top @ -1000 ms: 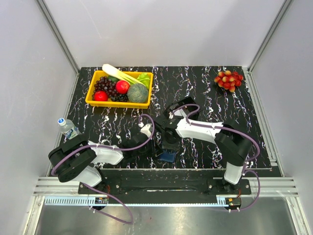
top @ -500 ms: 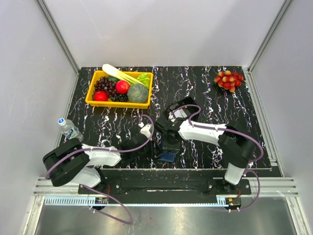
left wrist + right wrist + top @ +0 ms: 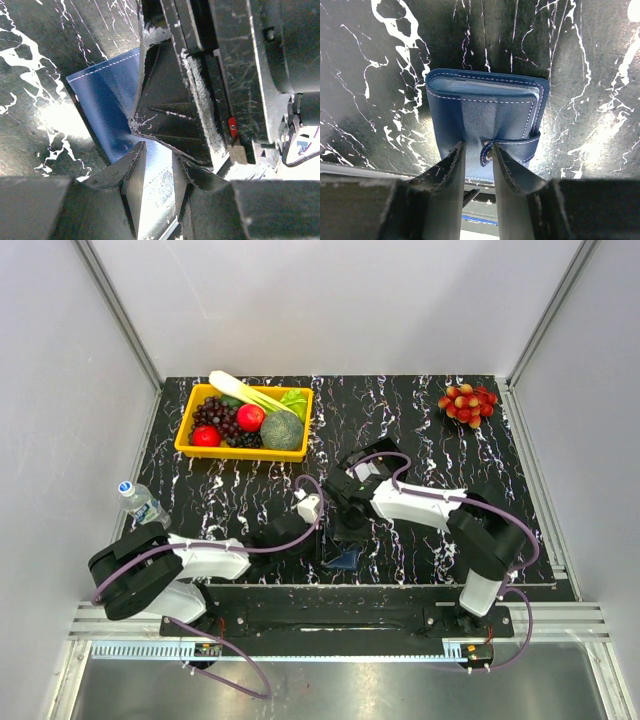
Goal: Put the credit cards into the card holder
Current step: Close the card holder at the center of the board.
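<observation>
R claw (image 3: 478, 157) is down on the card holder (image 3: 485, 112), jaws part-way apart. Its tips sit on the holder's near end, w/ the end of the closing strap (image 3: 520, 141) showing in the gap. Nothing fills that gap, so it reads as unclenched, pressing rather than pinching. L claw (image 3: 156, 172) comes in low from the left. Its two tips are at the holder's edge w/ blue stitched cover visible btwn them. Can't tell if it's nipping the cover or let go.

Holder: dark blue, lying flat on the bench (image 3: 430, 410), close to the near edge, about mid-width, right btwn the two claws.

Views differ. R wrist cam gives the holder whole: folded shut, white stitching, strap wrapped round from the right side, a paler layer along the far and right edges. L wrist cam gives only a corner of blue cover, but shows one of the R claw's fingers (image 3: 170, 110) w/ its tip touching the blue surface. Top cam shows the holder mostly hidden under both claws, only a blue sliver.

Further out: yellow tray (image 3: 240, 453) of fruit and veg by the far-left corner, grape bunch (image 3: 467, 403) by the far-right corner, water bottle (image 3: 140, 502) standing by the left edge.
</observation>
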{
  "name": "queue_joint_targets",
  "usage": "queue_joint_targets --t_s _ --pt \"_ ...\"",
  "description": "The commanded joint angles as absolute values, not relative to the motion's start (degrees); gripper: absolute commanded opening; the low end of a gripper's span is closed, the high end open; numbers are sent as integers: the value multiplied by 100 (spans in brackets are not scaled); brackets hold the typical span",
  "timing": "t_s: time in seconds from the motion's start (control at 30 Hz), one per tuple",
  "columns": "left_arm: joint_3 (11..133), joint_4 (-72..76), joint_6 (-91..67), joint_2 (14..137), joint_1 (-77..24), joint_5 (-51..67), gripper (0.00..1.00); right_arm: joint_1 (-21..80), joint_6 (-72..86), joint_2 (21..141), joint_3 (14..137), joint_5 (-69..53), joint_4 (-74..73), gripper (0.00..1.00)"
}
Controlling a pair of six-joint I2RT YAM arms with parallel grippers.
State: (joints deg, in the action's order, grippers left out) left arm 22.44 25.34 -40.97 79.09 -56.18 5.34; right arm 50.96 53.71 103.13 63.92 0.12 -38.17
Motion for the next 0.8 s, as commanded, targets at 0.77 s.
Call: queue_joint_targets --t_s 0.77 --pt "2689 1768 -3788 7296 -5687 -597 32 4966 4624 9168 5695 1960 -2478 36"
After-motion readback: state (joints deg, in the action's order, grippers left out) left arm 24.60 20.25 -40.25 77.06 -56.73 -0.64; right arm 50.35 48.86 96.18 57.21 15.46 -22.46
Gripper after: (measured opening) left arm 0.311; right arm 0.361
